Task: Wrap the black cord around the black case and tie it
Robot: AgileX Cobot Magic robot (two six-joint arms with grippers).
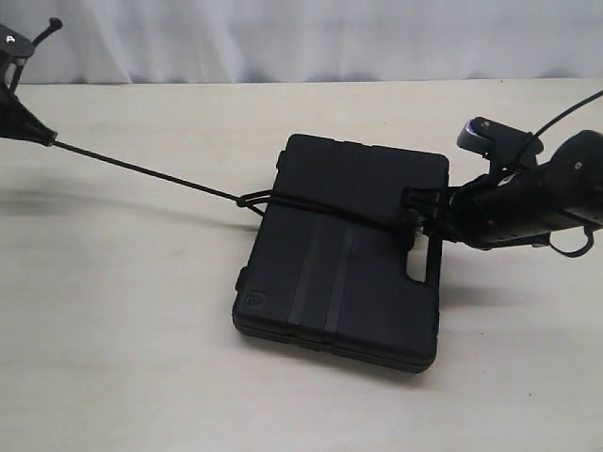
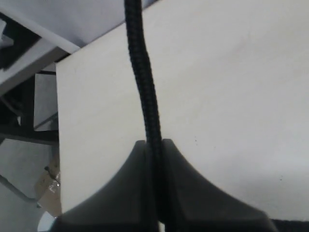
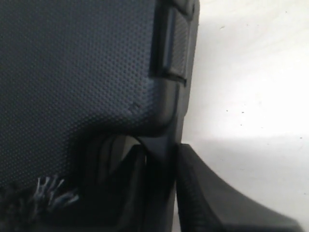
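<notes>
Black braided cord (image 1: 141,169), pinched by left gripper (image 2: 154,145), runs toward ten o'clock from flat black case (image 1: 349,273) clamped by right gripper (image 3: 161,147).

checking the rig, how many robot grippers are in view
2. The left gripper, far left in the exterior view, is shut on the thin black braided cord; the right gripper clamps the flat black plastic case at its handle.
</notes>
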